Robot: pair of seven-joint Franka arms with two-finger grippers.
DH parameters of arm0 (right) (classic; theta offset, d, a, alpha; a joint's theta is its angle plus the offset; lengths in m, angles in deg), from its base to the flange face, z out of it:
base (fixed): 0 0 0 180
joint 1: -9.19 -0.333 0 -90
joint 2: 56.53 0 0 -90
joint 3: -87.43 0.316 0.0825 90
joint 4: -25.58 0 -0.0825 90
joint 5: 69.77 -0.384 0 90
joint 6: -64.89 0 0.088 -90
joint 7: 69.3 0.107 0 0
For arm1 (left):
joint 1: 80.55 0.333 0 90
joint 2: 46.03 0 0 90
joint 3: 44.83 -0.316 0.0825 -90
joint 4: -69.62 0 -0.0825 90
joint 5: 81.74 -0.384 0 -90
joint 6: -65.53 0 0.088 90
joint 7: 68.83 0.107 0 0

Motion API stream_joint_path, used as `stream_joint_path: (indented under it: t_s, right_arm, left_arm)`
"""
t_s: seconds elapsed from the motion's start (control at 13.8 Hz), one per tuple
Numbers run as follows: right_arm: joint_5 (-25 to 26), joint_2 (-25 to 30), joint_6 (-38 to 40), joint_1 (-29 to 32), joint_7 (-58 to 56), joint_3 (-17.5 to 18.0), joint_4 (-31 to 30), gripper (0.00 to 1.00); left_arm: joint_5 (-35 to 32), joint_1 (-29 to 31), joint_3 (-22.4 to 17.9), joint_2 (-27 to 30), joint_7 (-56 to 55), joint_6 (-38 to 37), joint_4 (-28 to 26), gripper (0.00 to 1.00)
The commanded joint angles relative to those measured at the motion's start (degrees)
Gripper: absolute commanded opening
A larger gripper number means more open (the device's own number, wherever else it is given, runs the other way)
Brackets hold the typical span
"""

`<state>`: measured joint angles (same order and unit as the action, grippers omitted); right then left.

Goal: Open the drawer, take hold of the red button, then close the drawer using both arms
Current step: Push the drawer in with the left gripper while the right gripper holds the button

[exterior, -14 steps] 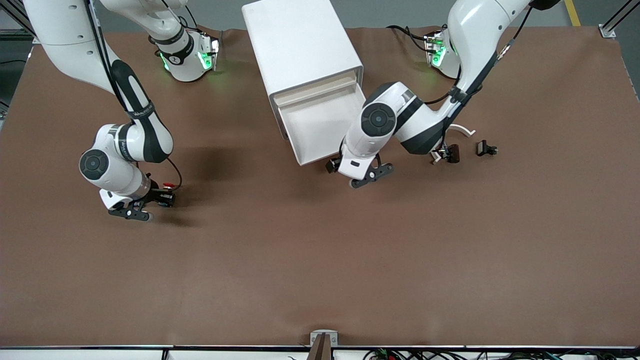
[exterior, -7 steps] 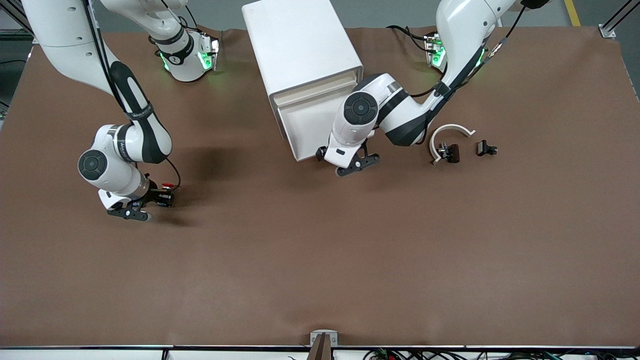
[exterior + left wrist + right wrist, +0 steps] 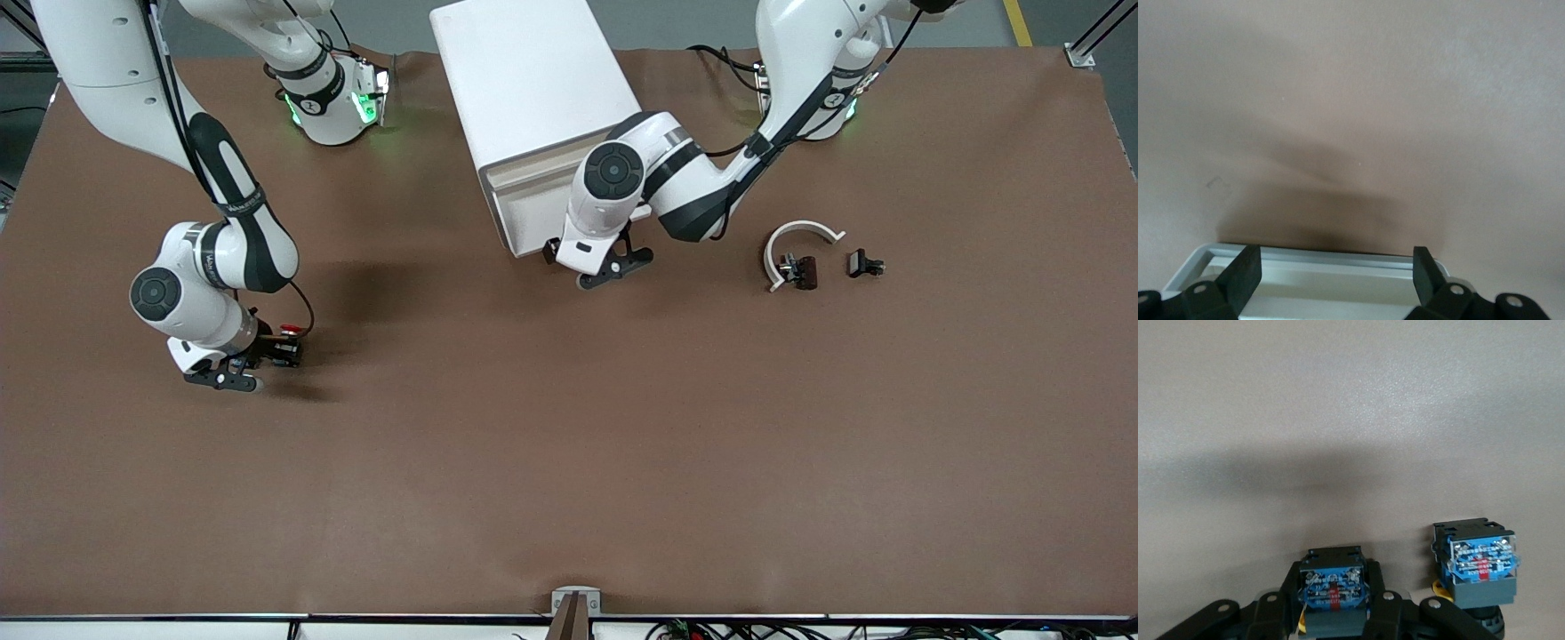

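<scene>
The white cabinet (image 3: 533, 80) stands at mid-table near the arms' bases, its drawer (image 3: 524, 236) sticking out a little. My left gripper (image 3: 578, 258) is at the drawer's front, open. In the left wrist view, its fingers (image 3: 1245, 273) straddle the drawer's rim (image 3: 1331, 257) without gripping it. My right gripper (image 3: 267, 351) is low over the table toward the right arm's end, shut on the button (image 3: 1333, 590). The button's blue-black body shows between the fingers, and its red cap (image 3: 289, 331) shows in the front view.
In the right wrist view, a second alike button (image 3: 1478, 570) stands on the table close beside the held one. A white curved piece (image 3: 800, 236) and two small dark parts (image 3: 805, 271) (image 3: 864, 264) lie toward the left arm's end of the table.
The left arm has moved toward the cabinet and the drawer has slid part of the way in. The right gripper has shifted slightly toward the right arm's end with the button.
</scene>
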<state>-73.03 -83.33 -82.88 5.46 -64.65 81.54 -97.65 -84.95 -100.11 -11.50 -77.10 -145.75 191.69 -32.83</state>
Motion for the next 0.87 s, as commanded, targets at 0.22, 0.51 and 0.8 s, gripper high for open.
stream_joint_path:
  t_s: [0.22, 0.51, 0.8]
  right_arm:
    - [-0.3, 0.3, -0.1, 1.0, -0.4, 1.1, 0.1, 1.00]
    - [-0.3, 1.8, 6.8, 0.7, -0.8, 1.1, 3.9, 1.00]
    - [0.1, 4.0, 26.7, 1.2, -1.2, 0.9, 16.0, 1.00]
  left_arm:
    - [5.1, 0.0, 1.8, -0.7, -1.6, 0.1, -0.6, 1.00]
    - [7.6, 0.0, 2.5, -1.6, -1.7, -1.2, -0.4, 1.00]
    - [11.8, 0.0, 2.6, -2.4, -1.7, -1.5, -0.2, 1.00]
